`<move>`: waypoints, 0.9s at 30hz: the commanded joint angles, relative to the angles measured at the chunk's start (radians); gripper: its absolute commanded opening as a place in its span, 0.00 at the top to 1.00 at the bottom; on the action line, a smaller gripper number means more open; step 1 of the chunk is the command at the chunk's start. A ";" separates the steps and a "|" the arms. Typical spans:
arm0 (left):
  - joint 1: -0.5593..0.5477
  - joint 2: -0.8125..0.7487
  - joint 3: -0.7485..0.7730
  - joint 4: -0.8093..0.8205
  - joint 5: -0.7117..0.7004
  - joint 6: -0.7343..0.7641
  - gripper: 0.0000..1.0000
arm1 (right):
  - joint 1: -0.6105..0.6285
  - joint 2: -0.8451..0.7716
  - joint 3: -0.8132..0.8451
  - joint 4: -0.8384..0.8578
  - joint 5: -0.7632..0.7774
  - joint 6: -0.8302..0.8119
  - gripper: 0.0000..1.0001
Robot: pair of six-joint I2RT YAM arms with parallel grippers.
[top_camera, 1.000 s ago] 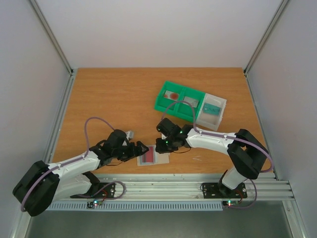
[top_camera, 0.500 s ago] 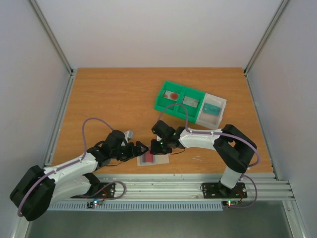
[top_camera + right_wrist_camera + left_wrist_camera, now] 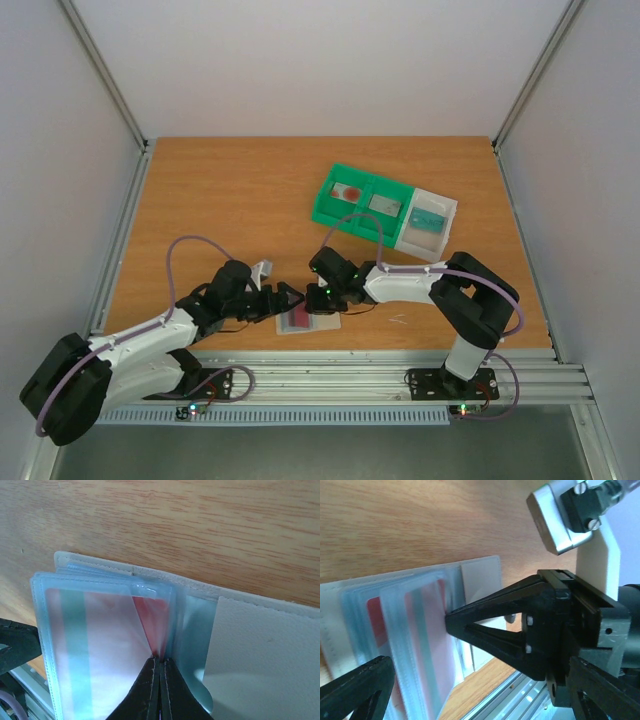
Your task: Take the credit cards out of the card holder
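Card holder (image 3: pixel 260 645) lay open at the table's (image 3: pixel 230 200) 6 o'clock; left gripper (image 3: pixel 400 651) gaped wide, right gripper (image 3: pixel 159 659) was pinched together by the red card (image 3: pixel 152 620).

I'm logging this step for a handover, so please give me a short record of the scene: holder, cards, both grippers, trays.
card holder: open, lying flat on the table near its front edge
credit cards: dark red card and pale striped card, both inside clear sleeves
right gripper: shut, tips at the dark red card's edge; whether it grips the card cannot be told
left gripper: open, over the sleeved cards
trays: green tray and white tray side by side, farther back on the right
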 commanded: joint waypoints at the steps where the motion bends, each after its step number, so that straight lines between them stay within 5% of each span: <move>1: 0.001 0.015 -0.008 0.108 0.030 0.001 0.05 | 0.009 0.008 -0.029 0.010 0.011 0.016 0.98; 27: 0.001 0.045 -0.004 0.143 0.031 -0.012 0.05 | 0.009 0.012 -0.062 0.083 -0.011 0.035 0.98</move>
